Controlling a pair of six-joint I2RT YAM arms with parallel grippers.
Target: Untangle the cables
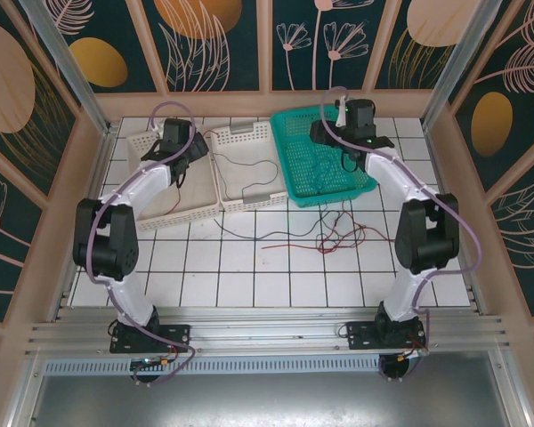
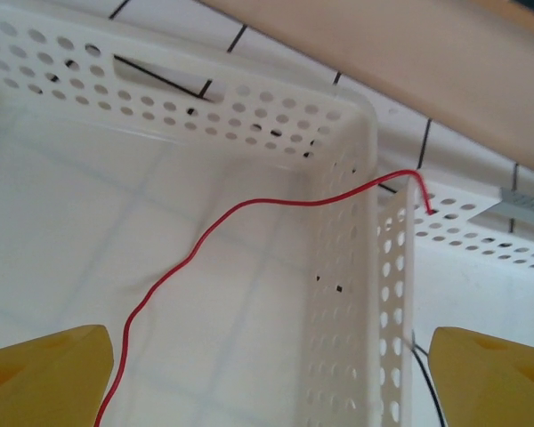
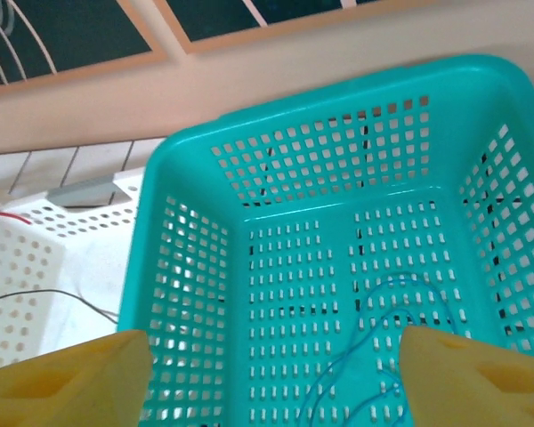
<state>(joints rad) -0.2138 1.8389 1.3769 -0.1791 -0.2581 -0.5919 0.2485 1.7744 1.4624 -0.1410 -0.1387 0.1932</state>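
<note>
A: What takes up the most room?

B: The white tiled table (image 1: 249, 276), across the middle of the top view. Along its upper half stand three baskets: a teal basket (image 1: 283, 165) right of centre, a middle white basket (image 1: 236, 135) and a left white basket (image 1: 141, 140) at upper left.

A: And the arms?

B: The left gripper (image 2: 267, 382) hangs over the left white basket, yellow fingers (image 2: 44, 374) spread wide at the bottom corners of its wrist view, gripping nothing. The right gripper (image 3: 267, 378) hangs over the teal basket, likewise spread wide and empty.

A: Where are the cables?

B: A red cable (image 2: 249, 203) runs from the lower left of the left wrist view across the basket floor and drapes over the right wall. A blue cable (image 3: 374, 329) lies looped on the teal basket's floor, lower right of the right wrist view. A black cable (image 1: 249, 163) lies in the middle white basket, and a loose red-and-black tangle (image 1: 338, 236) lies on the tiles just below the teal basket.
</note>
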